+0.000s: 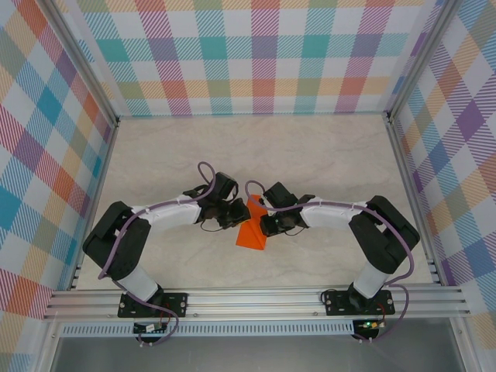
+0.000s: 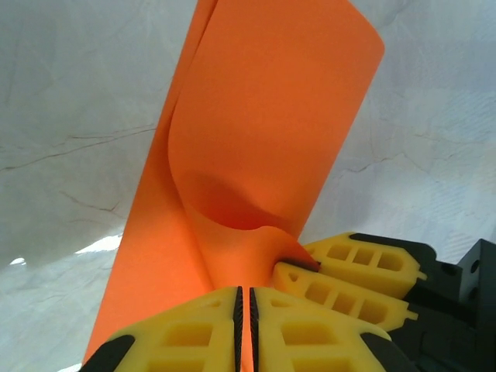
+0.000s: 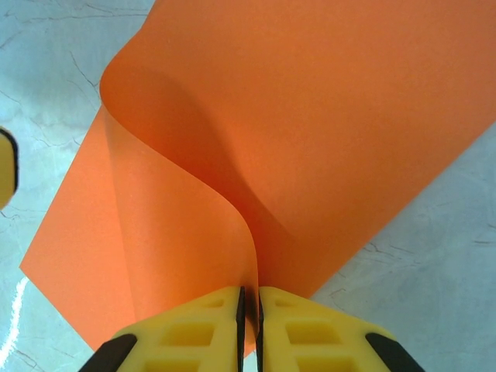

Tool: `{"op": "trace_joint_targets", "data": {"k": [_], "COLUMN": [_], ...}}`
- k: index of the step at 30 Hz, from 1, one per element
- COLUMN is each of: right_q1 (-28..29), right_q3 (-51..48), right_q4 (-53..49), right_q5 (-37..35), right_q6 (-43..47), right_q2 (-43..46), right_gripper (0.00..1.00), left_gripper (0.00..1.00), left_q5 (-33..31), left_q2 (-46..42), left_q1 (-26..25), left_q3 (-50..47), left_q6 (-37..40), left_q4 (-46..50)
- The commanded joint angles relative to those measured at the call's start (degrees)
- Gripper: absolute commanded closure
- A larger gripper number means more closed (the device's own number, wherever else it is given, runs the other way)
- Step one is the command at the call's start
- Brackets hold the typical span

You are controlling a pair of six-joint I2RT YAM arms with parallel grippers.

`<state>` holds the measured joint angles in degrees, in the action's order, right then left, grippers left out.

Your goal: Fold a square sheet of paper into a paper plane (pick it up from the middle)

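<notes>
From above, you see both arms bent inward so that the left claw (image 1: 235,219) and the right claw (image 1: 266,225) meet near the middle of the table (image 1: 256,147), with the orange sheet of paper (image 1: 252,232) between their tips. From that height you cannot tell how the fingers stand or how the sheet curves.

Your left wrist camera gives you that. The left claw's yellow fingers (image 2: 194,333) are pressed together, and the sheet lies below them, showing through the thin seam between them. The paper is doubled over in a loose curl, one layer rising away from the camera and the other sloping down towards the table. You also see the right claw's fingers (image 2: 349,267) coming in from the right, nipping the low edge of the curl.

Your right wrist camera shows its own fingers (image 3: 310,333) closed on the sheet, which bends up from the seam in an S-shaped fold. One yellow finger (image 3: 5,167) of the left claw shows at the left edge.
</notes>
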<state>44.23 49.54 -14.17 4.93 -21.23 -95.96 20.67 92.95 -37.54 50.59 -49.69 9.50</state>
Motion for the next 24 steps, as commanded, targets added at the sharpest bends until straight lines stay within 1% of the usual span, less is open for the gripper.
{"op": "trace_joint_targets", "data": {"k": [1, 6, 10, 24], "right_q1": [-0.3, -0.3, -0.3, -0.3], "right_q3": [-0.9, -1.2, -1.2, -0.8], "right_q4": [0.9, 1.2, 1.3, 1.1], "right_q5": [-0.7, -0.7, -0.6, -0.6], "right_q6": [-0.6, -0.9, -1.0, -0.8], "right_q2": [-0.9, -0.8, -1.0, -1.3], "right_gripper": [0.86, 0.86, 0.86, 0.86], "left_gripper": [0.88, 0.91, 0.91, 0.87], "left_q5": [2.1, 2.6, 3.6, 6.4], "left_q2": [1.3, 2.5, 3.3, 5.1], "left_q1": [-0.8, -0.8, -0.8, -0.9], "left_q3": [-1.2, -2.3, -2.9, -4.0], "left_q6": [-2.4, -4.3, -5.2, -5.9], "left_q4": [-3.7, -6.7, -8.9, -13.5]}}
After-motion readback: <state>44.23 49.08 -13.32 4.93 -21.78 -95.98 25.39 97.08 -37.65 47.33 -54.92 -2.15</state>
